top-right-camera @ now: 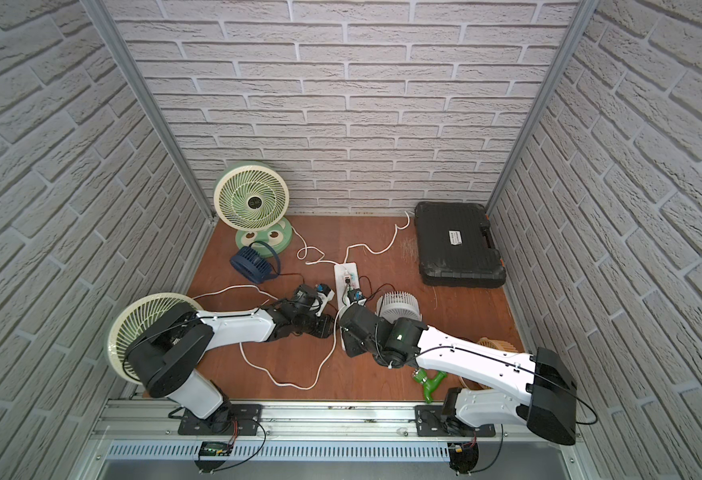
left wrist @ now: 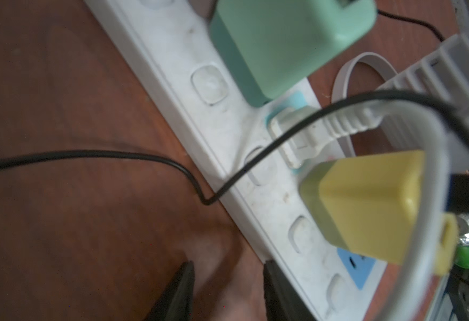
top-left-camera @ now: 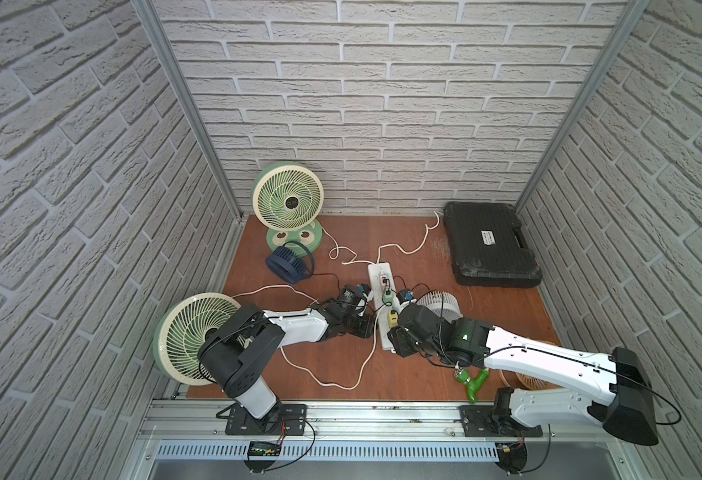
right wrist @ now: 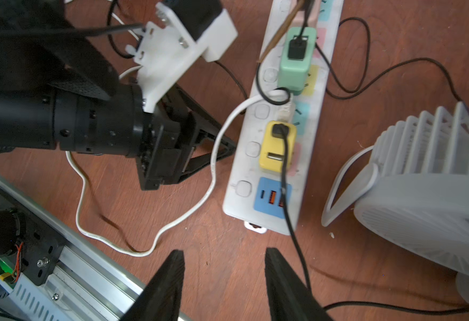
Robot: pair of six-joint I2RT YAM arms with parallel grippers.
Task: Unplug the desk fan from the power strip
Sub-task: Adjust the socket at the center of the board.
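The white power strip (top-left-camera: 376, 276) lies mid-table, also seen as the power strip (right wrist: 244, 172). It carries a green adapter (right wrist: 294, 69), a white plug (left wrist: 297, 136) and a yellow adapter (right wrist: 276, 147). The plug's white cord (right wrist: 213, 155) loops behind the left arm toward the front-left green-and-cream desk fan (top-left-camera: 193, 336). A like fan (top-left-camera: 289, 199) stands at the back. My left gripper (left wrist: 229, 266) is open and empty, one finger (left wrist: 272, 278) against the strip's long edge. My right gripper (right wrist: 225, 251) is open and empty, just short of the strip's USB end.
A black tool case (top-left-camera: 490, 249) sits back right. A navy mini fan (top-left-camera: 287, 264) lies left of the strip and a white mini fan (top-left-camera: 436, 305) right of it. Black cables (right wrist: 297, 244) trail by my right finger. A green fitting (top-left-camera: 474, 384) lies under the right arm.
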